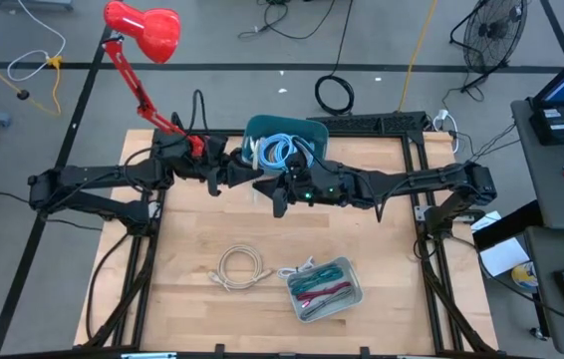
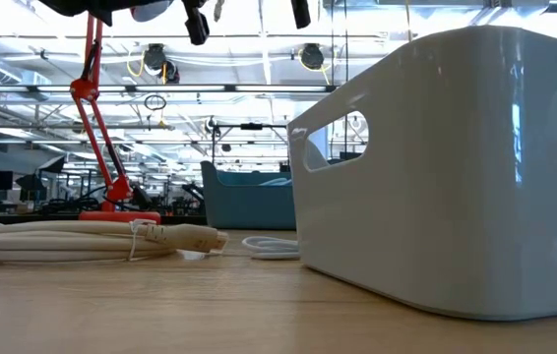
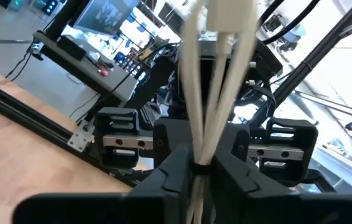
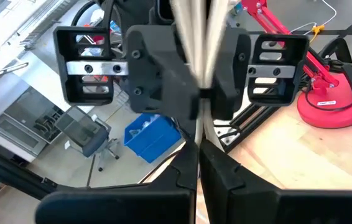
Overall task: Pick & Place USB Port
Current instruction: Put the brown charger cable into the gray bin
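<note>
A robotics lab: framed workbench point(image 1: 192, 299), floor cables, fan point(image 1: 491, 35), ceiling strip lights.

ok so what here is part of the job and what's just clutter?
Job: white cable, clamped between left gripper and right gripper; probably also teal bin and white bin.
Lying about: coiled cable; red lamp.
</note>
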### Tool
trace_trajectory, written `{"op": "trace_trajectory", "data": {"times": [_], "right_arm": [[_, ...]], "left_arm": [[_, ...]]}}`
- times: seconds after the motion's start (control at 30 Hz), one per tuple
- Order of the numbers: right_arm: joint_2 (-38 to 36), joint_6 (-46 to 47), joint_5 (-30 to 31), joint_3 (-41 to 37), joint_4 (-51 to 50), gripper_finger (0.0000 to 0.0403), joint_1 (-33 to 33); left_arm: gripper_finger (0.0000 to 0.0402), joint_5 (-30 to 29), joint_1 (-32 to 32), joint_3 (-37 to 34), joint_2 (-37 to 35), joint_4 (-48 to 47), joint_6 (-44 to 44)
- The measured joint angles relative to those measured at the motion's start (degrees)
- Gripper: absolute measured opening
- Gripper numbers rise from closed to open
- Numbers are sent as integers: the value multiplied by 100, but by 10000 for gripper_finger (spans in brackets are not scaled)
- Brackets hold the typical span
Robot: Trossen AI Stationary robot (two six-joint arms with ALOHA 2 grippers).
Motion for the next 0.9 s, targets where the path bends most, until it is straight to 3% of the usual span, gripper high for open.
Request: {"op": "trace_trajectory", "data": {"times": [0.43,0.6,0.9], "right_arm": [[-148,-328,-3,-2,6,7,70],[-419,-322,-276,-11,53,53,70],[-1167,-390,-244,-2,-132,153,193]], "left_arm": [[31,238,98,4,-11,34,-154],[31,298,171,4,-52,-47,-244],[30,504,336,2,-120,-39,-458]]}}
